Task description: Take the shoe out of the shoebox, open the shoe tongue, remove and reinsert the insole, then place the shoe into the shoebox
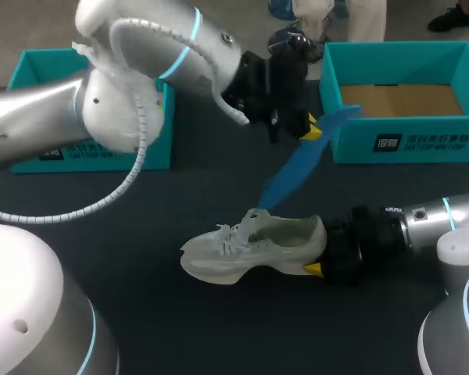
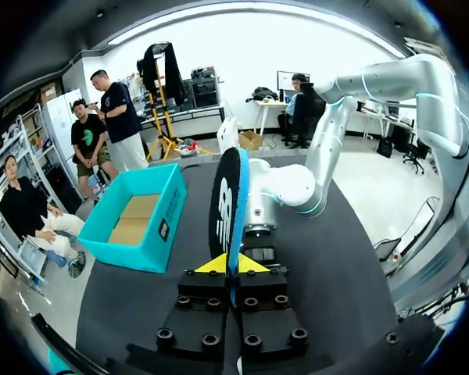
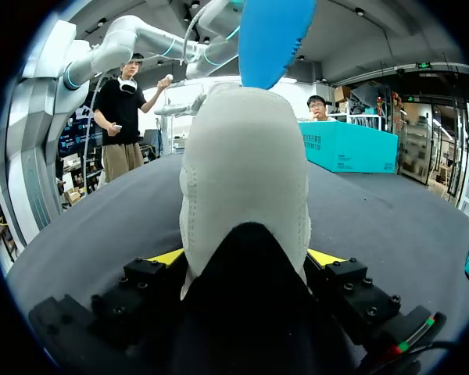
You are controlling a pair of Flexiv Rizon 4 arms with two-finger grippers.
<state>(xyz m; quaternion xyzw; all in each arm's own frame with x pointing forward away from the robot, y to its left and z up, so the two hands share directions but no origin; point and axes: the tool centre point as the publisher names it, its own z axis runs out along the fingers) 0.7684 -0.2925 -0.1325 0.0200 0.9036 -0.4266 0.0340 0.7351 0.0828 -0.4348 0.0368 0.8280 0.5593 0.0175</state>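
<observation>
My left fingers [image 2: 211, 267] are clenched on the thin edge of the flat blue foam insole [image 2: 228, 199], which stands on edge out ahead of them. In the head view it hangs slanting through the middle of the frame. Its lower tip is just above the collar of the white mesh shoe [image 1: 250, 250], though I cannot tell whether it touches. My right fingers [image 3: 168, 256] grasp the shoe's heel from both sides, holding it upright on the dark table [image 1: 141, 234] at lower centre. The open teal cardboard shoebox [image 1: 399, 144] sits at upper right, and a second teal shoebox sits at upper left behind my left arm.

I judge the insole is out and that putting it back is still to come. To do it well I would hold the heel firm and turn the insole so its toe end leads and its face lies parallel to the sole. Then I would feed it low and forward under the tongue, releasing only once the heel end sits flat.
</observation>
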